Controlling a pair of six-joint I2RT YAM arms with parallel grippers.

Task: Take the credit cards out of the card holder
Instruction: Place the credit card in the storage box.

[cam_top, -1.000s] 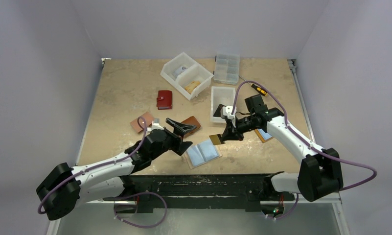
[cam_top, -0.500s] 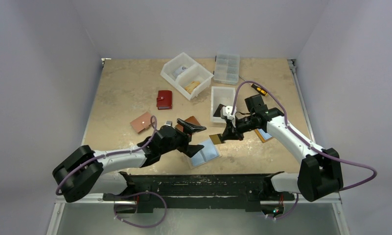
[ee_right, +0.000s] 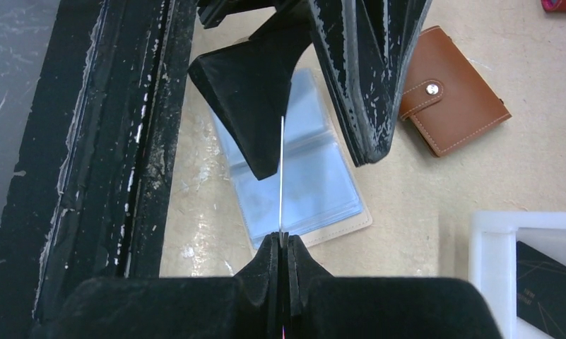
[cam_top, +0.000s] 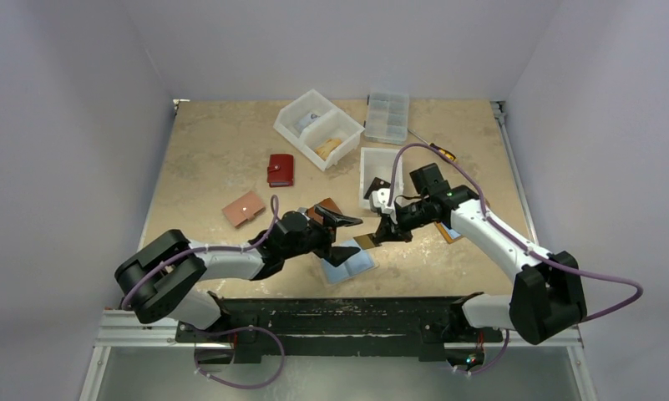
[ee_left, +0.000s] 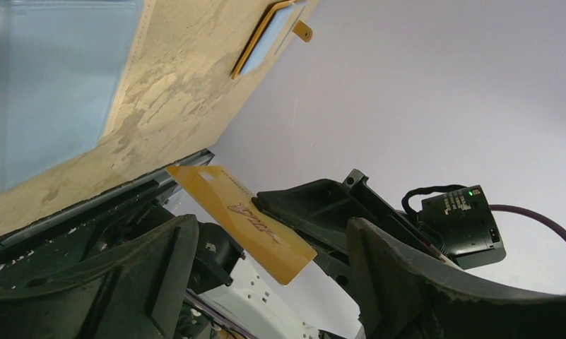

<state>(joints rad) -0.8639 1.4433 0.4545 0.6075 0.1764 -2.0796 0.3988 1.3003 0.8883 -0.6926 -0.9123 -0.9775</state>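
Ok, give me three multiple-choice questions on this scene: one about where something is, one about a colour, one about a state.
1. The thin gold plastic card is:
A. pinched in the right claw
B. lying in a white bin
C. flat on the table

2. The rearmost closed snap wallet is:
A. green
B. red
C. white

3. The left claw is:
A. shut on the card
B. out of view
C. open, one finger each side of the card

Answers:
1. A, its shut tips clamp the card's edge.
2. B, it is plainly red from above.
3. C, the card hangs in the gap between its fingers.
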